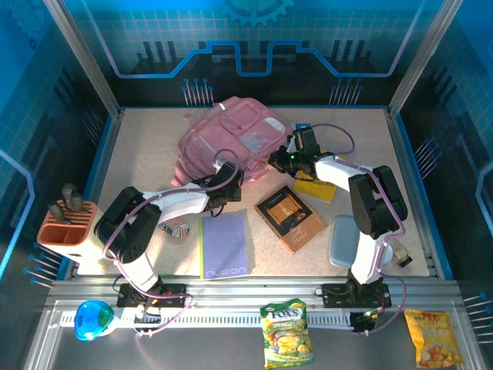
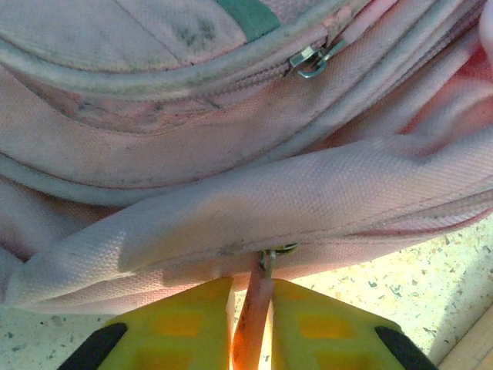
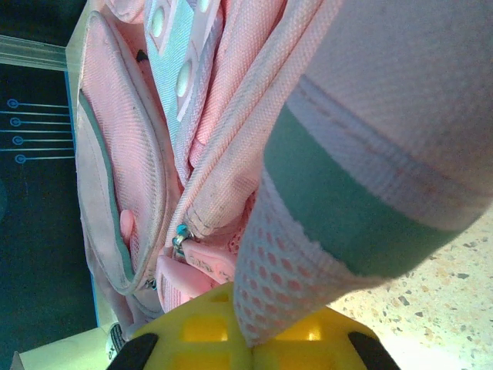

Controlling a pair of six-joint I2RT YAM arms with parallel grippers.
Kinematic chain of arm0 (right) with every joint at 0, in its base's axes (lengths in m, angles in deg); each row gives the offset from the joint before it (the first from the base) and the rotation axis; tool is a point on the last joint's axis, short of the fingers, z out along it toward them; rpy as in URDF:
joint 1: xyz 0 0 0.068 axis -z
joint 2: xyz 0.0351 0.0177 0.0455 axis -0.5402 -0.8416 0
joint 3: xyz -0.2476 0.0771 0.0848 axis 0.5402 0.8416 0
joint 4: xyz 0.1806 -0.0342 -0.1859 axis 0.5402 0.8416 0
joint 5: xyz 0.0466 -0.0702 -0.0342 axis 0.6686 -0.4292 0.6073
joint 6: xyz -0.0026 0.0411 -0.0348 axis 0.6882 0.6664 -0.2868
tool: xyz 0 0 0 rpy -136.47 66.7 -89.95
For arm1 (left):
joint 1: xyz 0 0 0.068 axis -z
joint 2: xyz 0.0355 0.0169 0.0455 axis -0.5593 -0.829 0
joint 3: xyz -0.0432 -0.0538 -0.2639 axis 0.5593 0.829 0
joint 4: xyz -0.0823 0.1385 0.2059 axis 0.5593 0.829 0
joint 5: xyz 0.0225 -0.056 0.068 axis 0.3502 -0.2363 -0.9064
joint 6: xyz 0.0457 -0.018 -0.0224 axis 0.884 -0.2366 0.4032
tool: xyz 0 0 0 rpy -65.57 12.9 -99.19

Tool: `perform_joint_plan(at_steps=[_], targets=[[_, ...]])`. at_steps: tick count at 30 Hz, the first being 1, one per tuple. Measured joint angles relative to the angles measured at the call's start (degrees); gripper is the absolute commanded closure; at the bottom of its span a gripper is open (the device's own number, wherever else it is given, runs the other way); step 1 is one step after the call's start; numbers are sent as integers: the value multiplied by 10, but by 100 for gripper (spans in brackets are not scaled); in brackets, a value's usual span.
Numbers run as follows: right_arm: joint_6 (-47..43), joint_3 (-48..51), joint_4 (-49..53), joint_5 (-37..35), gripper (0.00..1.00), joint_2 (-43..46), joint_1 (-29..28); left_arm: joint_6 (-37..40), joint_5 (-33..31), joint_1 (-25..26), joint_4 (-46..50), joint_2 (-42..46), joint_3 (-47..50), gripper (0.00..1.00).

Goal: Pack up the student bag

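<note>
Your pink backpack (image 1: 231, 135) lies in the upper middle of the overhead view, on the speckled table (image 1: 142, 150). At the bottom of the left wrist view, your left claw (image 2: 252, 293) is closing on a pink zipper pull (image 2: 256, 320) hanging from the bag's lower seam. Your right claw (image 3: 250, 316) is clamped on the backpack's mesh pocket (image 3: 300, 262), just below its teal band.

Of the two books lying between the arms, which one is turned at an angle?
The brown book, right of centre: its edges run diagonally. The purple notebook beside it lies almost straight.
</note>
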Motion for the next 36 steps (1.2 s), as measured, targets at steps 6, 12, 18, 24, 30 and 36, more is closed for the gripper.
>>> perform_joint_plan(at_steps=[6, 12, 18, 24, 30, 36], targets=[[-8, -3, 8, -3, 96, 0, 0, 18, -1, -1, 0, 4, 4, 100], [-35, -47, 24, 0, 96, -18, 10, 35, 14, -27, 2, 56, 41, 100], [-52, -90, 34, 20, 76, -64, 30, 58, 70, -52, 7, 84, 46, 100], [-31, -78, 5, 20, 37, -63, 51, 69, 136, -52, 61, 77, -9, 100], [34, 27, -26, -3, 28, 39, 64, 72, 186, -51, 127, 48, -89, 100], [115, 97, -45, -23, 28, 99, 26, 90, 203, -49, 173, 19, -130, 100]])
